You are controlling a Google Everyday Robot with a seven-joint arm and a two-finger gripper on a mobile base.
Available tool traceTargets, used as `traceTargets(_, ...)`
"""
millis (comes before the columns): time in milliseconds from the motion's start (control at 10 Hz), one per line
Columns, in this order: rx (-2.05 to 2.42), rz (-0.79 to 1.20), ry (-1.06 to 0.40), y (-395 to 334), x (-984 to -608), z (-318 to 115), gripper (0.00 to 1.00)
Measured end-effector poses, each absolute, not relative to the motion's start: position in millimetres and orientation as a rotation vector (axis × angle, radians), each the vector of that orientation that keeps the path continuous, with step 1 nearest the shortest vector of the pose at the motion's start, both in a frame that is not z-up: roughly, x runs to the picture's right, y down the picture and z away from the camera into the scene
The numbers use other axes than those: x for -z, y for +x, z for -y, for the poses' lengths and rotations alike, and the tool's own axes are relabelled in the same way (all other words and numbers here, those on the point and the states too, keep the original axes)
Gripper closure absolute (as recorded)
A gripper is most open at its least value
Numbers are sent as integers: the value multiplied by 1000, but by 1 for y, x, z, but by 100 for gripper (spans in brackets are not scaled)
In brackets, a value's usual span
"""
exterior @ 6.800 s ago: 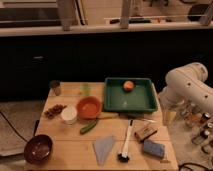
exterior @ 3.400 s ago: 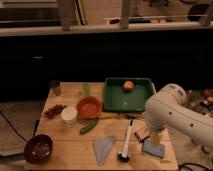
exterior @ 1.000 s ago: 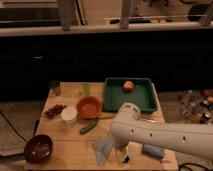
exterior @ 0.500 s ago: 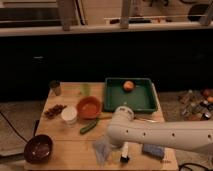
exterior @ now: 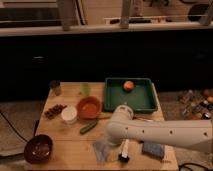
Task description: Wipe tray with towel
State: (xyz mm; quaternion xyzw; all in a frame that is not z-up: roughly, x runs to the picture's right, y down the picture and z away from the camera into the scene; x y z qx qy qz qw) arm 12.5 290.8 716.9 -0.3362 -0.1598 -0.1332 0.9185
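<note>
The wiping has not begun, as far as can be seen. The towel (exterior: 101,149) lies flat on the wooden surface (exterior: 70,140) at its near edge. It is directly below the pincer (exterior: 111,141), which hangs low over it at the end of the white arm reaching across the front of the surface. The arm's own bulk covers the pincer, so I cannot tell whether it is wide, narrow or already closed on the cloth. I also cannot tell whether it touches the towel or only hovers just above it.

The tray (exterior: 142,99) sits well beyond the pincer, at the far side of the surface. An orange ball (exterior: 129,85) rests inside it near the back rim, and no cloth is in it. Just beside the pincer on the near side lies a white-handled brush (exterior: 124,150). A blue sponge (exterior: 152,149) sits a little farther along the same edge, and an orange bowl (exterior: 89,107) stands near, on the far side of the pincer.

In my judgement the work is at its first step, getting hold of the towel. Everything after that is left to do. The cloth must be lifted, carried over to the tray and dragged across its floor, and the ball will probably have to be worked around.
</note>
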Motion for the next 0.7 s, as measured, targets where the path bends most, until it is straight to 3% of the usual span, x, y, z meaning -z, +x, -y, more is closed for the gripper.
traceTargets(700,71,365,-711,1,-735,-299,20)
